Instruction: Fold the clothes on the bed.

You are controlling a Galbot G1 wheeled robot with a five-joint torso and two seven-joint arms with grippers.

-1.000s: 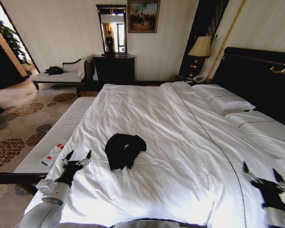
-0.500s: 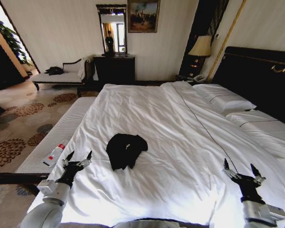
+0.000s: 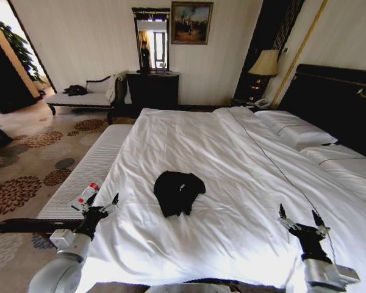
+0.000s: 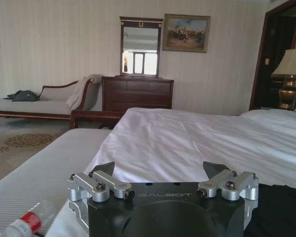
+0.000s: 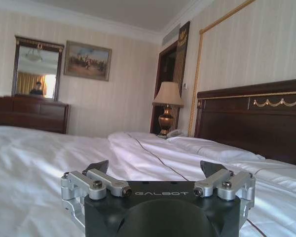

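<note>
Black and crumpled, the clothes (image 3: 179,192) lie in a lump near the middle of the bed (image 3: 232,152); since a moment ago our whole head view has shifted, so they only seem to sit further right. We see our left gripper (image 3: 101,207) at the bed's left edge and our right gripper (image 3: 300,221) over the duvet well right, both jaws spread open, empty. The lump's long axis and heading we cannot tell.
</note>
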